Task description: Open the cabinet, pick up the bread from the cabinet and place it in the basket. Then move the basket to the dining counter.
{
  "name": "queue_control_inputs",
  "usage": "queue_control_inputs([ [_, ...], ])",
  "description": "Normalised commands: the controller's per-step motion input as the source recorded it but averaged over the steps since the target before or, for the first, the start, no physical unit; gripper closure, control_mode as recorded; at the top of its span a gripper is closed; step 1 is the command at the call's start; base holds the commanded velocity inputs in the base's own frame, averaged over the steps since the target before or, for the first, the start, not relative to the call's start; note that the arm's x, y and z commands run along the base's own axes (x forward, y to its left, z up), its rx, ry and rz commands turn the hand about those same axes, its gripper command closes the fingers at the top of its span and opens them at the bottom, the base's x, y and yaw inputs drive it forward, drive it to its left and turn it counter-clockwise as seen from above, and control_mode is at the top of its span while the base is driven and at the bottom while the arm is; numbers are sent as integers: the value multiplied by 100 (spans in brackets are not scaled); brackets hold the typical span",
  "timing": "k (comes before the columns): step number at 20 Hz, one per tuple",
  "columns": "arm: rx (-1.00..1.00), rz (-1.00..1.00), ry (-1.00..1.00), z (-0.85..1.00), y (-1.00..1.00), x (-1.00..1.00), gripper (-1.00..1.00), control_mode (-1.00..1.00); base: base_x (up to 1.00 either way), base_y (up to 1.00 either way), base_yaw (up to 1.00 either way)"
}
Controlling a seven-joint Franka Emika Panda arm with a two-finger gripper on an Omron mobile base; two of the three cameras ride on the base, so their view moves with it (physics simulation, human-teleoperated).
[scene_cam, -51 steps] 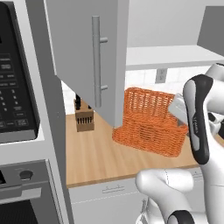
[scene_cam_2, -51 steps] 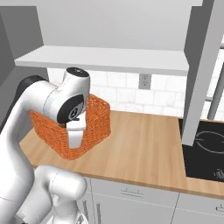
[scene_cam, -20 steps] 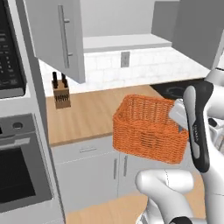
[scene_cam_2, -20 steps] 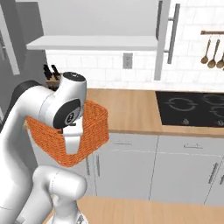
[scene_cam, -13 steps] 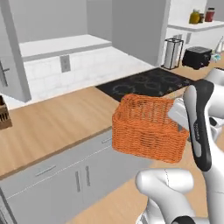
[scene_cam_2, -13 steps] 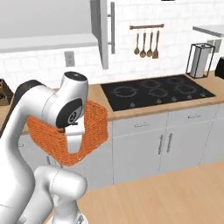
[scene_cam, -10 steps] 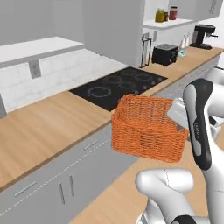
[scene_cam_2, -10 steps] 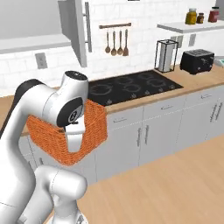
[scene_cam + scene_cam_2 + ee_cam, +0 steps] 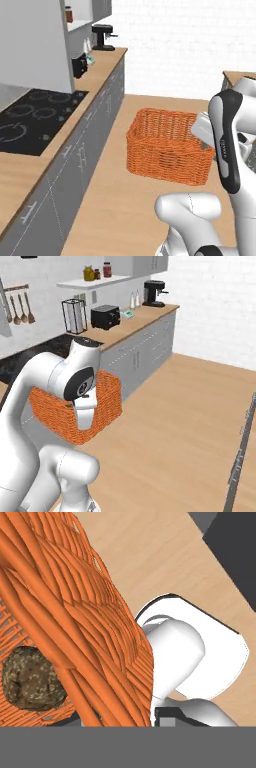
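Above wood floor (image 9: 130, 200): gripper (image 9: 204, 131) clamped on basket (image 9: 167, 147) rim (bread (image 9: 31, 682) inside); hob (image 9: 30, 120), toaster (image 9: 105, 316) alongside.

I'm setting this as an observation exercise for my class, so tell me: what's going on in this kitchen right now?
The white robot arm carries the orange basket in the air above the wood floor, gripped at its rim. The hand view shows a dark bread loaf lying inside the basket. A counter with a black cooktop runs along one side, with a toaster and coffee machine further along.
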Motion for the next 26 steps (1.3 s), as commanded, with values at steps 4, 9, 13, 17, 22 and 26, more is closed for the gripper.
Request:
queue_control_inputs([
  [4, 0, 0, 0, 0, 0, 0, 100, 100, 0, -43, -88],
  [9, 0, 0, 0, 0, 0, 0, 100, 100, 0, -23, -93],
  [13, 0, 0, 0, 0, 0, 0, 100, 100, 0, -3, -98],
  [17, 0, 0, 0, 0, 0, 0, 100, 100, -5, 0, -94],
  [22, 0, 0, 0, 0, 0, 0, 100, 100, -10, 0, -92],
  [26, 0, 0, 0, 0, 0, 0, 100, 100, -1, 0, -99],
])
